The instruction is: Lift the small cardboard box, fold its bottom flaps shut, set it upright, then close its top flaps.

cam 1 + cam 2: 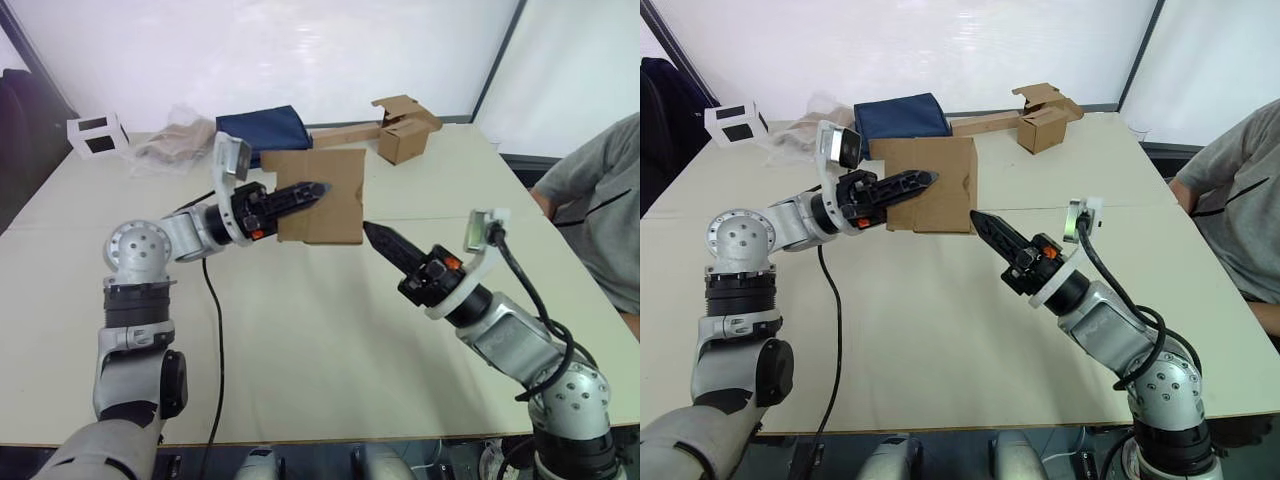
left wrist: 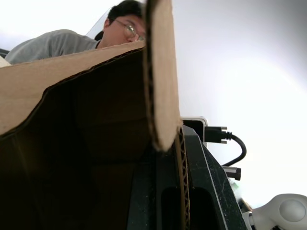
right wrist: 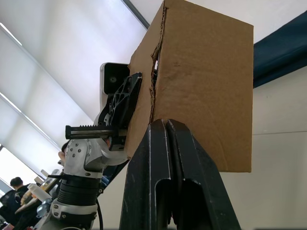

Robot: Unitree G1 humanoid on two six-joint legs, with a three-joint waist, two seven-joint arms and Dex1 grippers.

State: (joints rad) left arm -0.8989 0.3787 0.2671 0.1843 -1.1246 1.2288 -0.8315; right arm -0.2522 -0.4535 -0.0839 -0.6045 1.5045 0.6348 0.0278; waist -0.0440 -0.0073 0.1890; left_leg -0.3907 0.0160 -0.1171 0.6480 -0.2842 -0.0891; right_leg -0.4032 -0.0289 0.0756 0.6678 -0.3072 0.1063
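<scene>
1. Left claw (image 1: 300, 193) is clamped on one wall of the small cardboard box (image 1: 325, 195), one finger inside and one outside; the left wrist view shows corrugated board pinched against a finger.
2. My left arm holds the box in the air above the middle of the surface (image 1: 330, 340), toward the far edge. The box hangs clear of the surface.
3. Right claw (image 1: 978, 220) has its fingers pressed together and grips nothing. Its tip sits at the right edge of the box, just above the lower corner; I cannot tell whether it touches the cardboard.
4. Governing relation: the box lies up and forward of the right claw, along the line of its fingers. The left claw enters from my left, roughly level, so the box sits between the two claws.
5. Judgement: the lift step is complete and the bottom flaps are the current work. The lower end faces the right claw, so the right arm is better placed to push a flap.
6. A second brown box (image 1: 403, 128) rests near the far right corner, well apart.
</scene>
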